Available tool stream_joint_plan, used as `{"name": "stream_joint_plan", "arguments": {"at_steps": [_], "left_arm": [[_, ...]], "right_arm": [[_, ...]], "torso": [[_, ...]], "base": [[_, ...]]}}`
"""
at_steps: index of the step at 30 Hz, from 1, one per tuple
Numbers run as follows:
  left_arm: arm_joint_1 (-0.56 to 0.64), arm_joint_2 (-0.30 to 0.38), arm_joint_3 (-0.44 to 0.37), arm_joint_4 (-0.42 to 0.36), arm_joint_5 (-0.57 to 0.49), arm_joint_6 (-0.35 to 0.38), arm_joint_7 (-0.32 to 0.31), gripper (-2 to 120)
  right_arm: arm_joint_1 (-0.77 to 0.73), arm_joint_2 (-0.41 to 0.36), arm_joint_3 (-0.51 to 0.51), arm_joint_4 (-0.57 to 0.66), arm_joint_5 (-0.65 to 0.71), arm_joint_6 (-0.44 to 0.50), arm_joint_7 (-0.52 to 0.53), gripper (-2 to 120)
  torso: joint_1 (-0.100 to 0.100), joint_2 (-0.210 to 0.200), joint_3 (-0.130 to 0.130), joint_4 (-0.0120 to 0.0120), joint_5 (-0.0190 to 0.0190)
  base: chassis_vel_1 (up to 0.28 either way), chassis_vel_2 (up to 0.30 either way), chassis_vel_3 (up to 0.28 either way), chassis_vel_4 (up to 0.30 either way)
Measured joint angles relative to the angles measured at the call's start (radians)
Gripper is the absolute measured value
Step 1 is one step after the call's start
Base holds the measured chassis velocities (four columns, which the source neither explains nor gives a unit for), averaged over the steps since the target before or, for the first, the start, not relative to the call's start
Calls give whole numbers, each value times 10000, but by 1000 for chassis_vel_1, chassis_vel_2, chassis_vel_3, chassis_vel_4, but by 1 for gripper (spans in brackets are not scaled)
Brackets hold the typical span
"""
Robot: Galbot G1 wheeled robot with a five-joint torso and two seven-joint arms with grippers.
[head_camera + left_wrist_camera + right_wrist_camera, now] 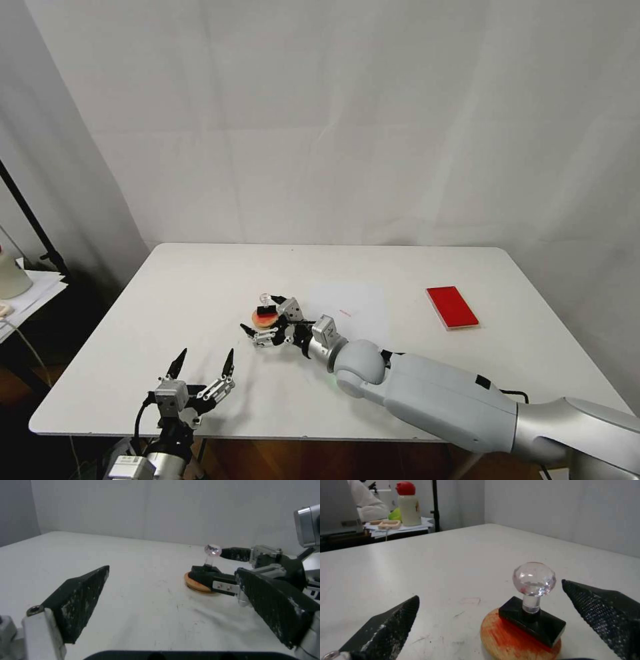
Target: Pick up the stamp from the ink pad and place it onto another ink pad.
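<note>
No brand, label or legible writing is visible on any item; a faint reddish mark on the paper sheet (350,303) cannot be read.

The stamp (533,605) stands upright on the round ink pad (506,640), black base resting on the orange-red face, clear knob on top. The round pad lies left of centre on the white bench (200,287). The red rectangular ink pad (452,307) lies flat well apart to the right, near the right edge, with nothing on it.

The right gripper (268,319) sits at the round pad with its jaws spread, one on each side of the stamp and clear of it; in the right wrist view both fingers (603,610) stand apart from the knob. The right arm reaches across the front of the bench from the right, covering the surface between the pad and the front right corner.

The left gripper (205,361) hovers near the front left edge, jaws spread and holding nothing, near the round pad but apart from it.

The paper sheet lies flat between the two pads. Bare bench surface runs behind the pads to the rear edge and across the left side. Beyond the left edge stands a side table with a red-capped bottle (407,503) and a black stand pole (435,505)
</note>
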Motion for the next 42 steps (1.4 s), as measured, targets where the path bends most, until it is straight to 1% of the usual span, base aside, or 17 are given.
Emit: {"name": "stream_joint_plan", "arguments": {"at_steps": [8, 16, 19, 23, 24, 25, 27, 29, 30, 32, 33, 34, 36, 38, 39, 41, 42], "left_arm": [[0, 0, 0, 0, 0, 0, 0, 100], [0, 0, 1, 0, 0, 0, 0, 100], [0, 0, 0, 0, 0, 0, 0, 100], [0, 1, 0, 0, 0, 0, 0, 100], [0, 1, 0, 0, 0, 0, 0, 100], [1, 0, 0, 0, 0, 0, 0, 100], [-4, 0, 1, 0, 0, 0, 3, 100], [-4, 0, 0, 0, 0, 0, 0, 100], [-4, 0, 0, 0, 0, 0, 0, 100], [0, 0, 0, -1, 0, 0, 2, 100], [-1, 0, 0, 0, 0, 0, 0, 100], [-1, 0, 0, 0, 0, 0, 0, 100], [0, 0, 0, 0, 0, 0, 1, 100], [0, 0, 0, 0, 0, 0, 0, 100], [0, 0, 0, 0, 0, 0, 0, 100], [-2, 0, 0, 0, 0, 0, 0, 100], [-2, 0, 0, 0, 0, 0, 0, 100]], "right_arm": [[15, 24, -10, -25, 3, -11, 20, 114], [-55, -304, 110, 195, 0, -80, 210, 111], [-164, -815, 348, 625, -17, -195, 368, 107], [-738, -2632, 1267, 2027, -594, -225, 270, 100], [-738, -2632, 1267, 2027, -594, -225, 270, 100], [-957, -3187, 1568, 2422, -727, -197, 181, 100], [-1990, -4768, 2949, 3572, -1153, -68, -42, 100], [-3706, -5938, 5006, 4745, -1613, 104, 1070, 100], [-3706, -5938, 5006, 4745, -1613, 104, 1070, 100], [-5867, -6404, 7158, 5683, -1987, 99, 2780, 100], [-6776, -6429, 8154, 5912, -2330, 158, 3291, 100], [-6776, -6429, 8154, 5912, -2330, 158, 3291, 100], [-8850, -6174, 10393, 6203, -3421, 585, 3754, 100], [-11104, -5476, 12339, 6500, -4154, 771, 3991, 100], [-11104, -5476, 12339, 6500, -4154, 771, 3991, 100], [-12717, -4677, 13400, 6634, -4517, 995, 4097, 100], [-12950, -4528, 13511, 6640, -4582, 1069, 4097, 100]], "torso": [[0, 0, 0, 0, 0], [0, 0, 0, 3, 2], [0, 0, 0, 3, 3], [0, 0, 0, 1, 6], [0, 0, 0, 1, 6], [0, 0, 0, 2, 7], [0, -1, 0, -1, 7], [-2, 1, -2, -5, 0], [-2, 1, -2, -5, 0], [-2, 2, -1, -6, 10], [-2, 2, -2, -2, 9], [-2, 2, -2, -2, 9], [-2, 2, -3, 2, 1], [0, 1, -2, 5, 8], [0, 1, -2, 5, 8], [-1, 2, -2, -1, 3], [-1, 2, -2, -1, 2]], "base": [[0, 0, 0, 0], [0, 0, 0, 0], [0, 0, 0, 0], [0, 0, 0, 0], [0, 0, 0, 0], [0, 0, 0, 0], [0, 0, 0, 0], [0, 0, 0, 0], [0, 0, 0, 0], [0, 0, 0, 0], [0, 0, 0, 0], [0, 0, 0, 0], [0, 0, 0, 0], [0, 0, 0, 0], [0, 0, 0, 0], [0, 0, 0, 0], [0, 0, 0, 0]]}}
